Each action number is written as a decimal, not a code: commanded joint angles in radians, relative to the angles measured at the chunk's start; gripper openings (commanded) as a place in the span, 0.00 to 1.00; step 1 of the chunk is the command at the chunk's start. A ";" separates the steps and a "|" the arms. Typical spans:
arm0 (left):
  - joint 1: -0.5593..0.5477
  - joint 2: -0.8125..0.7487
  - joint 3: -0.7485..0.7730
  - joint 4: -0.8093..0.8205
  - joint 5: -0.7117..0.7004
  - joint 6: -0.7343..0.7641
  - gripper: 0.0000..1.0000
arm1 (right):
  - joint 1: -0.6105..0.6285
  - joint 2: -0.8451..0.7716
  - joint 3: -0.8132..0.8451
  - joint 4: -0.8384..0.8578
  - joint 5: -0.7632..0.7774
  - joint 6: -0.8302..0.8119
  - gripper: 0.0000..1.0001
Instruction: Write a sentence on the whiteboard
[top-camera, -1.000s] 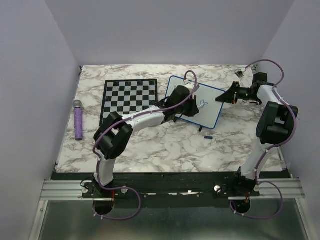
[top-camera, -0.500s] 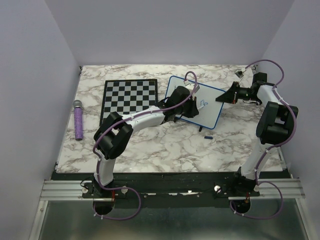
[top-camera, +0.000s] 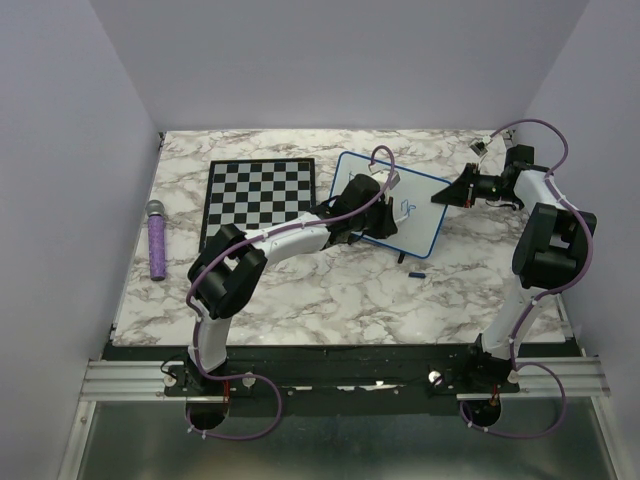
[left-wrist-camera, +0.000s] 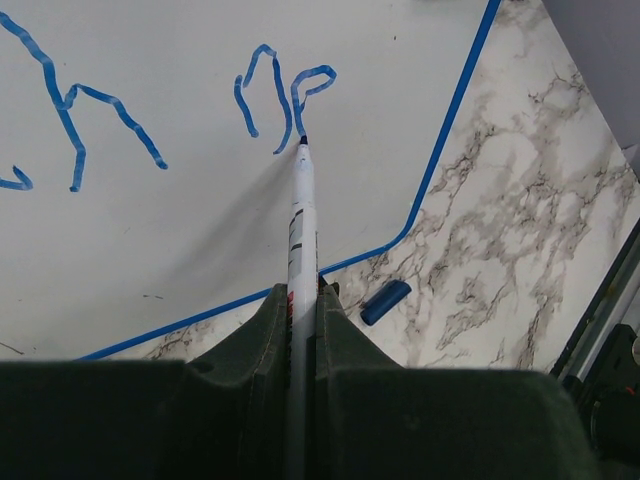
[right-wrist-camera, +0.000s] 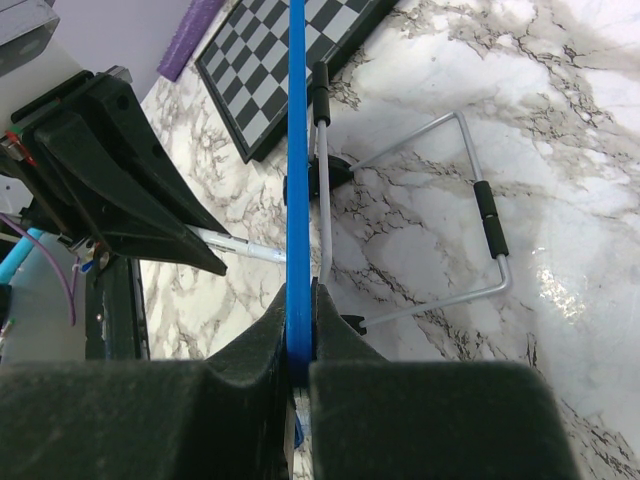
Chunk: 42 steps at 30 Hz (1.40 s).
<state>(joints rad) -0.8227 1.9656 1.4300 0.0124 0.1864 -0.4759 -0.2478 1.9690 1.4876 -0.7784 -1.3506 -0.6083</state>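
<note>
Whiteboard (top-camera: 420, 218) edge clamped in right gripper (right-wrist-camera: 298, 300), marker (left-wrist-camera: 302, 210) in left gripper (left-wrist-camera: 301, 300), tip on board.

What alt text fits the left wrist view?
The left end effector, shut on a slim white marker pen, holds the pen's tip on the blue-framed white whiteboard at the foot of blue handwritten strokes. A small blue cylinder, probably the pen's cap, lies on the grey-veined marble tabletop beside the board's rounded corner.

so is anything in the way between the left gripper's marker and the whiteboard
Nothing visible. The marker in the left gripper has its tip on the whiteboard, beside the blue writing. The blue cap lies off the board, on the table.
</note>
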 joint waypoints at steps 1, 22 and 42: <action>-0.003 0.018 0.015 -0.034 0.010 0.003 0.00 | 0.015 -0.022 0.030 0.005 0.033 -0.047 0.00; -0.009 -0.002 0.066 -0.017 0.033 -0.001 0.00 | 0.015 -0.021 0.028 0.004 0.034 -0.050 0.01; -0.009 -0.218 -0.169 0.112 0.028 0.008 0.00 | 0.015 -0.027 0.028 0.004 0.038 -0.053 0.00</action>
<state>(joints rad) -0.8288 1.8004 1.3457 0.0639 0.2108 -0.4751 -0.2413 1.9690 1.4879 -0.7792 -1.3514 -0.6144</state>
